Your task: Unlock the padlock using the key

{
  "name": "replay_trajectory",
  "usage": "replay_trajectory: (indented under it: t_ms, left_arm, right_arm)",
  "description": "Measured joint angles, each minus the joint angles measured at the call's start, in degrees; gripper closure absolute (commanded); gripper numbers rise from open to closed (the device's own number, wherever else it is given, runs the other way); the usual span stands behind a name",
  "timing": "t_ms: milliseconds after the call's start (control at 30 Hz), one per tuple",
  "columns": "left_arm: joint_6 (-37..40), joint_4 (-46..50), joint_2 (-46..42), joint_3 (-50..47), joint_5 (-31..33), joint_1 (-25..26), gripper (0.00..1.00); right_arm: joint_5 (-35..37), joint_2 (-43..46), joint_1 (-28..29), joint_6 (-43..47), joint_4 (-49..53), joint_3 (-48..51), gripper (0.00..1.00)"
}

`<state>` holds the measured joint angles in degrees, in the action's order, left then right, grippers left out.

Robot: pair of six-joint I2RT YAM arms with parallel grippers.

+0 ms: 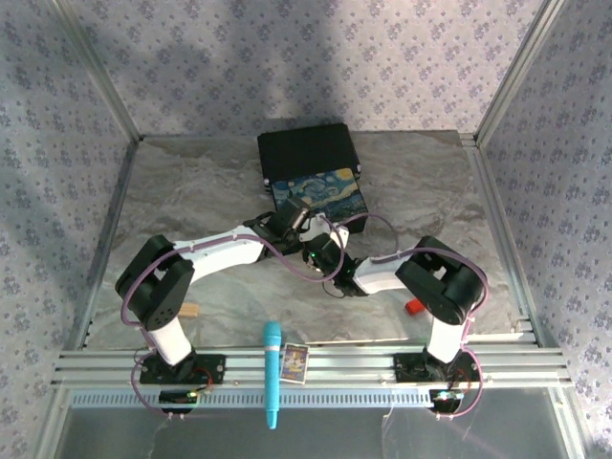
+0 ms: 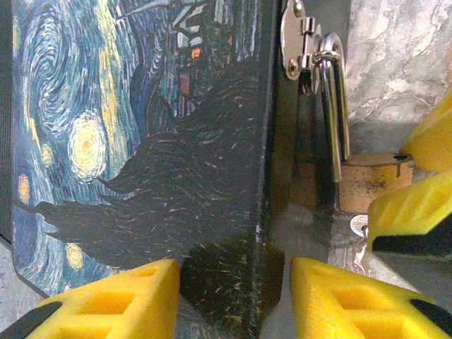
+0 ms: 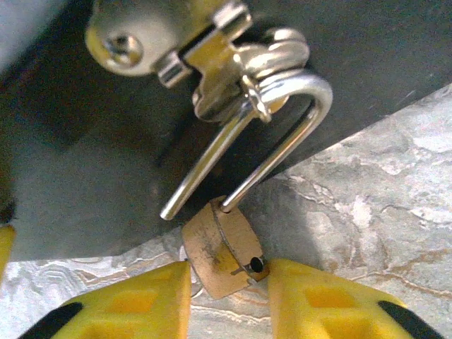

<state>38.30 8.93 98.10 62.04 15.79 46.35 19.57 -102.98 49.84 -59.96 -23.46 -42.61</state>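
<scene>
My gripper sits low over the grey marbled counter, its yellow fingertips flanking the brass body of the padlock, and both seem to touch its sides. The body is tilted, with a small dark hole on the face next to my right finger. Its silver shackle rises from the body and loops through the staple of a shiny hasp, which is screwed to the dark wall of the box. One leg of the shackle enters the body. The other ends free, just above and left of it, clear of the brass.
</scene>
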Motion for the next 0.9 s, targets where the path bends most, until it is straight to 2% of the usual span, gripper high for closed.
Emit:
replay_trajectory:
  t_ms: [167,367,700,900]
  left_arm:
    - [0.0,0.0,0.0,0.0,0.1,-0.1,0.55]
    - [0.0,-0.3,0.2,0.0,0.1,-0.6,0.55]
    - [0.0,-0.5,0.2,-0.1,0.3,-0.6,0.55]
    - [0.1,-1.2,0.6,-0.1,1.2,-0.6,0.56]
  right_arm:
    - [0.9,-1.1,-0.1,-0.7,-1.9,-0.1,0.84]
    - [-2.2,-1.8,-1.7,0.4,-16.3,6.6,0.97]
    - [-6.2,0.1,-3.2,4.0,-23.0,12.1,1.0]
    - [-12.0,-3.1,-5.8,3.4,-33.1,14.4,1.0]
